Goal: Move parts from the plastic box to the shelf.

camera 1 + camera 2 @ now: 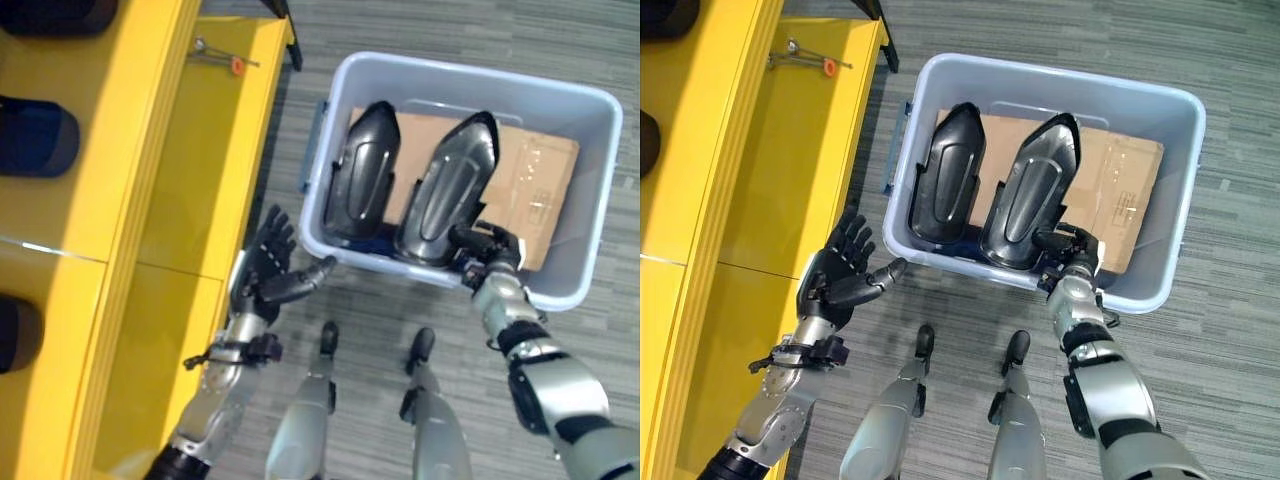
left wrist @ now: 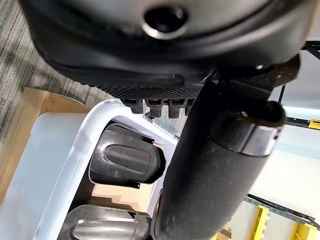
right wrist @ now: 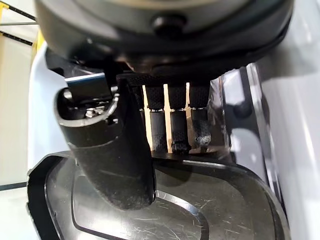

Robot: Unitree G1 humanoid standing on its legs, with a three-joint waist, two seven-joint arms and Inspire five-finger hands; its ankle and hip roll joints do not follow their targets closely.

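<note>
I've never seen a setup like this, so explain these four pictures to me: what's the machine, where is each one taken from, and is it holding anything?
It is a humanoid robot. Two pictures look down from its head; the other two come from cameras on its wrists. On the floor stands a plastic box holding two black parts and cardboard, beside a yellow shelf. The right hand pinches the near end of the right part, thumb on top, fingers behind its edge. The left part lies untouched. The left hand hovers open between shelf and box, holding nothing.

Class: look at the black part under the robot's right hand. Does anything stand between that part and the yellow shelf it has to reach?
Yes. The plastic box wall rings the right black part, gripped by the right hand. The second black part lies on the side toward the yellow shelf, and the open left hand is outside the box by that shelf.
</note>
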